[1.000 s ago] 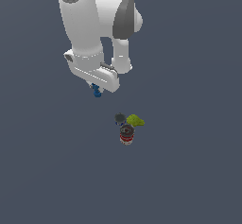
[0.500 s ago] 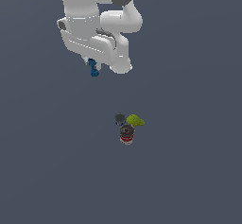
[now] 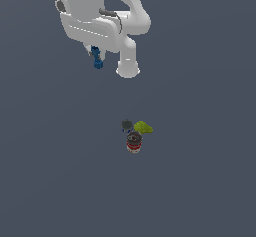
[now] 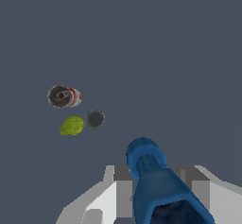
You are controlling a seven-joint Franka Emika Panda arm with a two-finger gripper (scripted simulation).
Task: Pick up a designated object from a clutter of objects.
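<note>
Blue knobby-ended piece (image 4: 153,180) sat clamped between the fingers of the gripper (image 3: 95,56), hanging from it high above the floor, so the lift step looked nearly done. Far below the gripper lay the red-and-white can (image 3: 133,142), the yellow-green lump (image 3: 143,127) and the dark grey round object (image 3: 127,125); next called only for a steady hold.

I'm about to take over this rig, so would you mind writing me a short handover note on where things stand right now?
Gripper: shut on the blue piece, which hangs from its fingers up by the arm, well apart from the rest of the clutter.
On the surface: the red-and-white can, the yellow-green lump and the dark grey round object, grouped close together.
Done: the blue piece is grasped and lifted off the surface.
Left: hold it steady; nothing else needs picking.
</note>
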